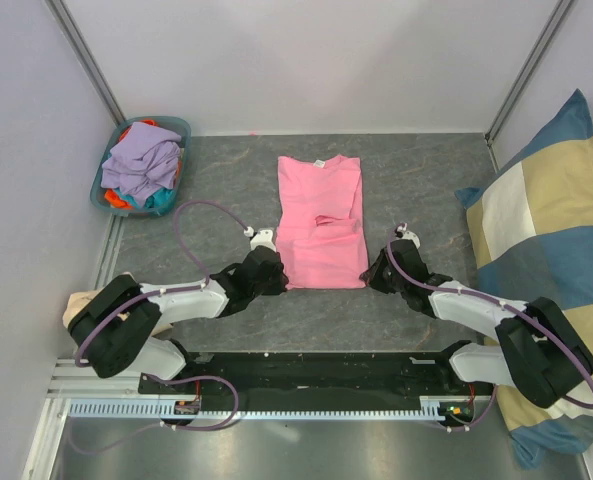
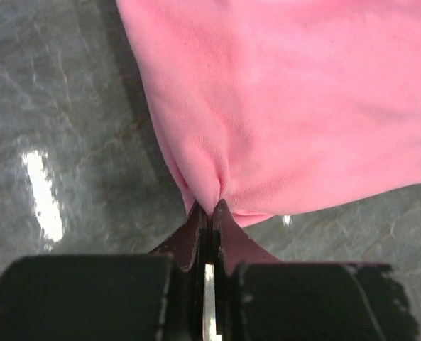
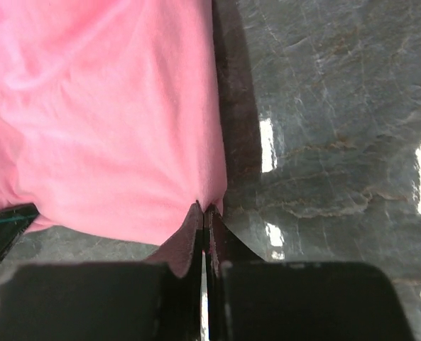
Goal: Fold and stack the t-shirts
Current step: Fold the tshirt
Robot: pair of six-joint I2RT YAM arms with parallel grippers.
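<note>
Top external view: the left hand point(image 1: 279, 268) is pressed together, pinching the near left corner of the pink t-shirt point(image 1: 321, 210). The right hand point(image 1: 370, 272) pinches its near right corner the same way. The shirt lies flat mid-tabletop point(image 1: 426, 180). At far left a basket point(image 1: 183, 128) holds a heap of t-shirts point(image 1: 141, 165), lavender uppermost. A checked cushion point(image 1: 546, 220) lies at right.
</note>
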